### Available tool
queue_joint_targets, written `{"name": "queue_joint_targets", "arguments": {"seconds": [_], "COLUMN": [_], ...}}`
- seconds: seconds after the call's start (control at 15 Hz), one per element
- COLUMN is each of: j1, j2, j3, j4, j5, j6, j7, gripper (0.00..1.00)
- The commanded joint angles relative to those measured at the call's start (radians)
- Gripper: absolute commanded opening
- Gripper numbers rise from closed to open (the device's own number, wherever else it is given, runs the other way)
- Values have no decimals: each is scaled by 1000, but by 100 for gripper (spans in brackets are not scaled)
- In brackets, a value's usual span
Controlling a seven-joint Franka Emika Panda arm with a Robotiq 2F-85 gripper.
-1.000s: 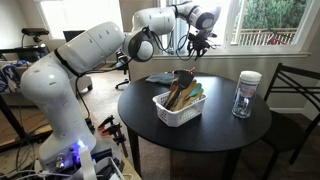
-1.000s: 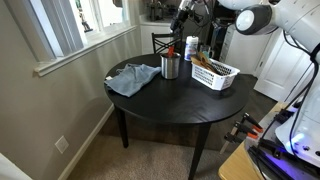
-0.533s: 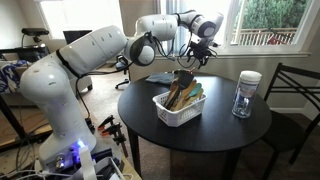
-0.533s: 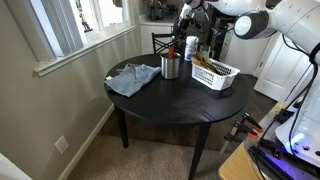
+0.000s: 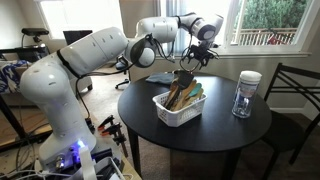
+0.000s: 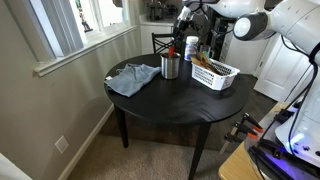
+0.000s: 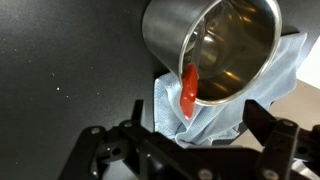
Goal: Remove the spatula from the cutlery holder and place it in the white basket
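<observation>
The steel cutlery holder [image 7: 215, 50] stands on the black table beside a blue cloth [image 7: 225, 115]. A red spatula [image 7: 189, 88] leans in it, its end over the rim. My gripper [image 7: 195, 125] hangs above the holder, open and empty, one finger [image 7: 131, 117] on each side of the spatula's end. In both exterior views the gripper [image 5: 200, 53] [image 6: 186, 20] is just above the holder [image 6: 170, 67], with the red spatula [image 6: 170, 50] sticking up. The white basket [image 5: 176, 112] [image 6: 216, 76] holds wooden utensils.
A clear jar with a white lid [image 5: 246, 94] stands on the round table [image 5: 215, 135] beyond the basket. A chair [image 5: 298, 100] stands at the table's side. A window sill and wall lie behind the table.
The gripper has shifted a little sideways and down over the cutlery holder. The spatula and the basket have not moved.
</observation>
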Motion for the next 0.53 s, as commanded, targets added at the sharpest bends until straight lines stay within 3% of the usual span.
{"name": "queue_joint_targets", "arguments": {"seconds": [0.0,0.47], "j1": [-14,-20], "j2": [16,33], "j3": [50,113], "j4": [-11,-15], "j5": [39,75], "j6": [44,50], "j7": [-111,-212], "gripper": [100,100]}}
